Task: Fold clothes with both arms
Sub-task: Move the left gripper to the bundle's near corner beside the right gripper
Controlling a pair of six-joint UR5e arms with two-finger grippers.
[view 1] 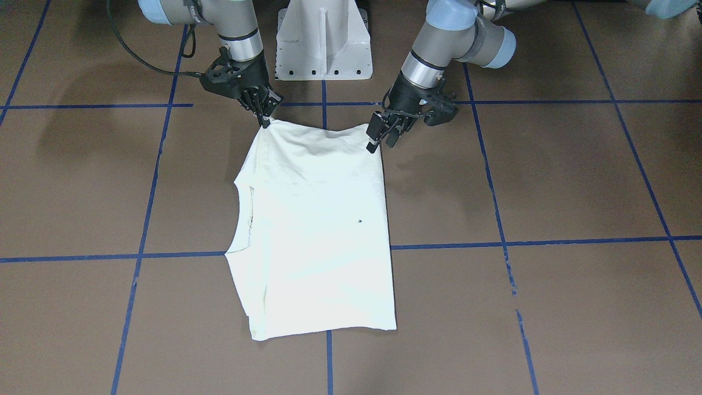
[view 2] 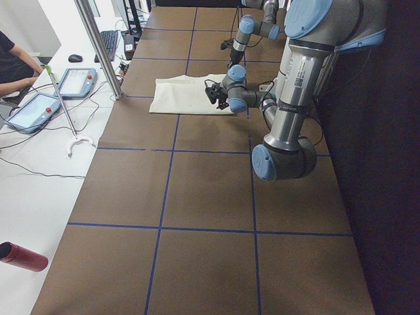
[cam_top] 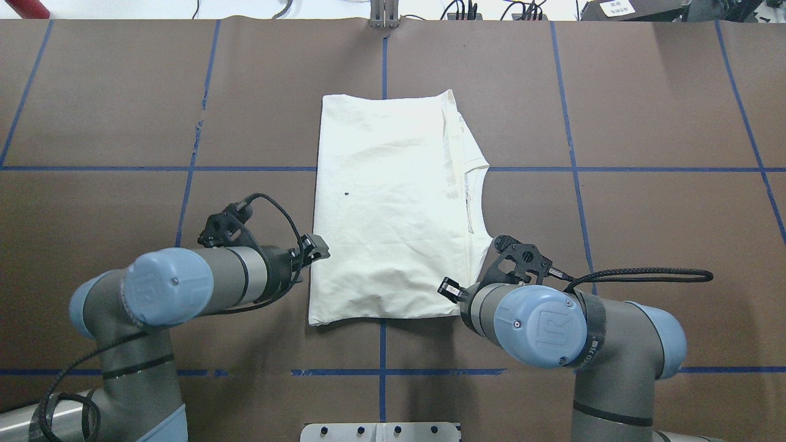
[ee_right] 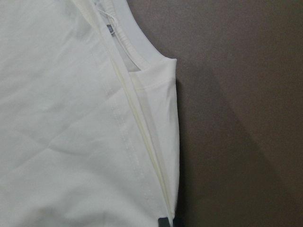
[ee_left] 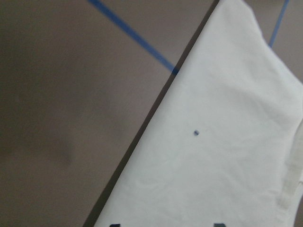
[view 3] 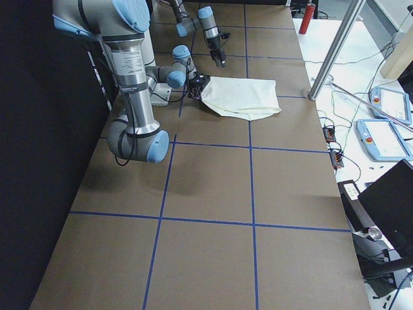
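The clothes (view 1: pixel 318 219) are one cream-white shirt lying folded into a long rectangle on the brown table, plain side up, with a small dark speck. Its neckline (cam_top: pixel 481 202) shows on the robot's right side. My right gripper (view 1: pixel 265 119) is at the shirt's near right corner, and in the right wrist view its fingertips (ee_right: pixel 163 222) are pinched together on the hem. My left gripper (view 1: pixel 382 144) hovers at the shirt's near left edge. In the left wrist view its fingertips (ee_left: pixel 113 224) stand wide apart over the cloth (ee_left: pixel 227 142). The print is hidden.
The white pedestal base (view 1: pixel 323 38) stands just behind the shirt's near edge. Blue tape lines (cam_top: pixel 381 371) grid the table. Beside the table's far side, a white bench carries tablets (view 2: pixel 75 82) and a metal post (view 2: pixel 98 46), and a person (view 2: pixel 13 59) sits there.
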